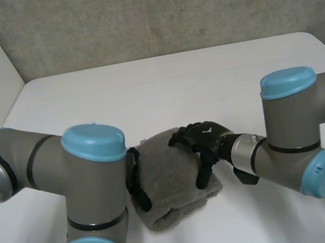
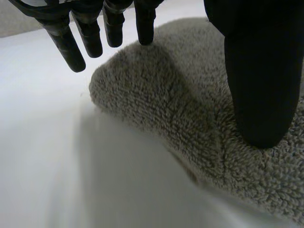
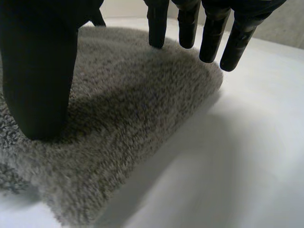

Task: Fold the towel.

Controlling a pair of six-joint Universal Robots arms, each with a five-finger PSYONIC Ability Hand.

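Note:
A grey towel (image 1: pixel 171 182) lies folded into a small thick block on the white table (image 1: pixel 163 90), between my two arms. My left hand (image 1: pixel 137 185) rests at the towel's left edge. Seen from the left wrist, that hand (image 2: pixel 259 71) is open: its thumb presses the towel (image 2: pixel 166 99) and its straight fingers (image 2: pixel 71 45) hang over the rounded fold. My right hand (image 1: pixel 206 140) lies over the towel's far right part. From the right wrist, this hand (image 3: pixel 40 61) is open too, thumb down on the towel (image 3: pixel 137 99), straight fingers (image 3: pixel 209 35) just above its edge.
Bare white table lies wide behind the towel. A grey wall stands behind the table's far edge. My two arms flank the towel closely at the front.

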